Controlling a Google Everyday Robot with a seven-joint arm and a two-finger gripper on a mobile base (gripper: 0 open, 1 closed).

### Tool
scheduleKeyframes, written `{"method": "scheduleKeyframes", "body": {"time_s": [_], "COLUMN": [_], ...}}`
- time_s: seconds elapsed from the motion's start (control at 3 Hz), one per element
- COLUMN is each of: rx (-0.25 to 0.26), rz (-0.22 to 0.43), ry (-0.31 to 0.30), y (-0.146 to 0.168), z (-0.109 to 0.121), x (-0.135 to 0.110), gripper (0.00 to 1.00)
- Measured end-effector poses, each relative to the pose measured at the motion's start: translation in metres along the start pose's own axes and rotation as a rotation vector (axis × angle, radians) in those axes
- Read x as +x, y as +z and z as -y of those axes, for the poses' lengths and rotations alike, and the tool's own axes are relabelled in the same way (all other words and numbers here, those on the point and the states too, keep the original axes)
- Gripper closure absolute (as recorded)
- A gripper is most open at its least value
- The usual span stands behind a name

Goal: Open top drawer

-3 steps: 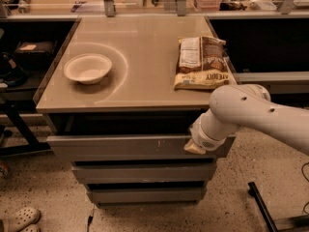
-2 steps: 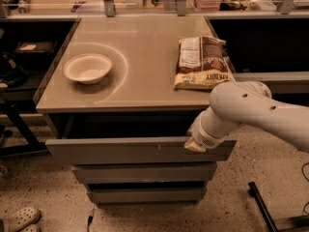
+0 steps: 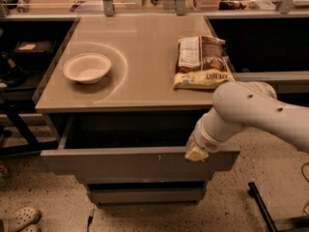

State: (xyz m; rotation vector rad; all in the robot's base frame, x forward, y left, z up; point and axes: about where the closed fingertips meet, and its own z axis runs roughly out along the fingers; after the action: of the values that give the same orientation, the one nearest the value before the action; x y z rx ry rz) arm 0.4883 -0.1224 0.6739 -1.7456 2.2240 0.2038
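Note:
The top drawer (image 3: 130, 162) is the widest grey handleless front, with small pale scratches right of centre. It stands pulled out from under the tan counter, with a dark gap behind its front. My gripper (image 3: 197, 152) sits at the drawer's top rim, right of centre, on the end of my white arm (image 3: 251, 111), which comes in from the right. The arm's wrist hides most of the gripper. A narrower grey drawer front (image 3: 145, 195) shows below.
A white bowl (image 3: 87, 67) and a snack bag (image 3: 200, 62) lie on the tan counter (image 3: 140, 88). Dark shelves stand to the left and right. A sandal (image 3: 19, 219) lies on the speckled floor at bottom left. A black stand leg (image 3: 263, 208) is at bottom right.
The top drawer has slid further out toward the camera, and my gripper has moved with it at its rim.

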Motion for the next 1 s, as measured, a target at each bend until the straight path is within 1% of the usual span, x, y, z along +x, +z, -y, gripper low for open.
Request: {"method": "scheduleKeyframes", "body": {"time_s": [0.33,0.67,1.0], "rx": [-0.027,-0.031,-0.055], "rz": [-0.012,-0.012,-0.021], "ry": [0.047,0.053,0.089], "y": [-0.006,-0.007,-0.012], "z": [-0.020,-0.023,-0.042], "x": [0.016,0.016,0.025], "gripper": [1.00,1.00,1.00]}}
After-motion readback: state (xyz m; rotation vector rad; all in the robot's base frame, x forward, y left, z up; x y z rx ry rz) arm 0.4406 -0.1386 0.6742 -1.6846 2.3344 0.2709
